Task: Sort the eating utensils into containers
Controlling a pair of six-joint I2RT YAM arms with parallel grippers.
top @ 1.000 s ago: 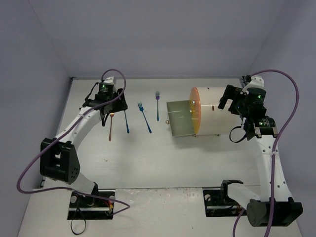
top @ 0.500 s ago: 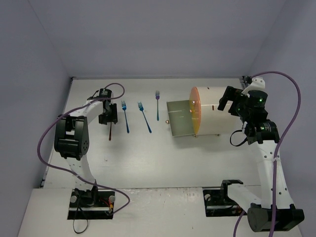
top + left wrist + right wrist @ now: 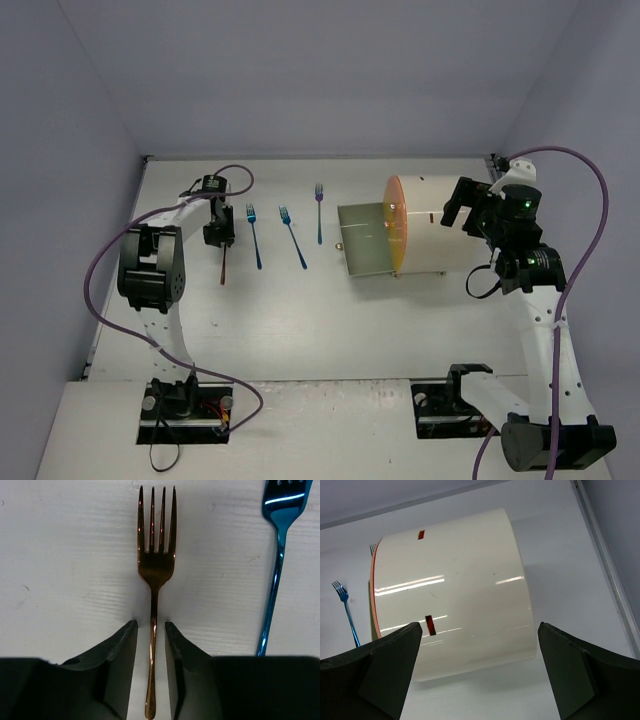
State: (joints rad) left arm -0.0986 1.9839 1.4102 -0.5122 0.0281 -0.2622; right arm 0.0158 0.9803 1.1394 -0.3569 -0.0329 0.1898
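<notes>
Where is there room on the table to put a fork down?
Free: the wide bare table nearer than the forks and the drawer, up to the arm bases. Crowded: the far left, where four forks lie close.

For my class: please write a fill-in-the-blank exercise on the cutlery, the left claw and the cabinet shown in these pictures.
1. The gold utensil between the left claw's fingers is a ___.
2. The fork lying beside it is coloured ___.
3. The white cabinet's drawer stands ___.
Missing words: fork; blue; open.
</notes>
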